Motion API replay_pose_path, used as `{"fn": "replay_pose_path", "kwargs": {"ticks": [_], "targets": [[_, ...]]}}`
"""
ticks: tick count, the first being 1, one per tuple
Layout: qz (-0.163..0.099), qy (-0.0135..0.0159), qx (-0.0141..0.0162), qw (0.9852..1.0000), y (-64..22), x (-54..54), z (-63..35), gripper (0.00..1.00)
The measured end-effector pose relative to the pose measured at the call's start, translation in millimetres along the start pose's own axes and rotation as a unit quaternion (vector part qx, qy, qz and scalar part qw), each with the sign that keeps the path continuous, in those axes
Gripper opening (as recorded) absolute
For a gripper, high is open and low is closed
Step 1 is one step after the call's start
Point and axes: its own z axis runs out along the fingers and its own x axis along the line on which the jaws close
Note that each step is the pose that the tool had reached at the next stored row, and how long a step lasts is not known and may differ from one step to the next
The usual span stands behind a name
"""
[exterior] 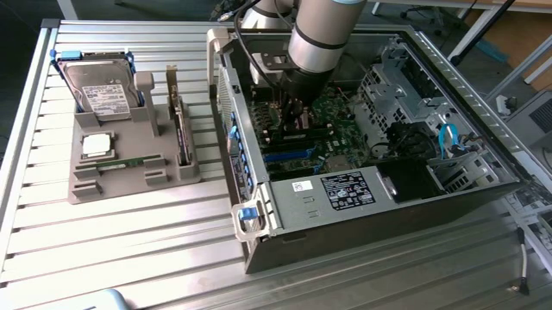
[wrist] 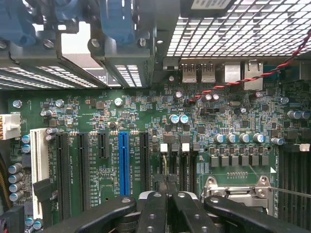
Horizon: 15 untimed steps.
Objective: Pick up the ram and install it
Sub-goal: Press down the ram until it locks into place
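Note:
The ram (exterior: 128, 163), a thin green stick, lies flat in the grey holder tray (exterior: 129, 188) on the exterior view's left, outside the computer case (exterior: 345, 194). My gripper (exterior: 293, 119) is far from it, reached down inside the open case over the green motherboard (exterior: 337, 132). In the wrist view the gripper (wrist: 167, 187) is shut, its black fingers (wrist: 154, 208) pressed together right above the black memory slots (wrist: 187, 165). A thin pale edge (wrist: 165, 165) runs along one slot just beyond the fingertips; I cannot tell what it is.
The tray also carries a hard drive (exterior: 99, 90), a square silver processor (exterior: 97, 145) and an upright dark expansion card (exterior: 181, 135). Inside the case are a blue slot (wrist: 123, 165), a processor socket (wrist: 238, 187), drive cages (exterior: 405, 84) and cables. A slatted metal table (exterior: 129, 245) lies around.

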Motion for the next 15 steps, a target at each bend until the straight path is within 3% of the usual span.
{"fn": "replay_pose_path", "kwargs": {"ticks": [15], "targets": [[0.0, 0.0, 0.0, 1.0, -0.1, 1.2, 2.2, 0.11]]}}
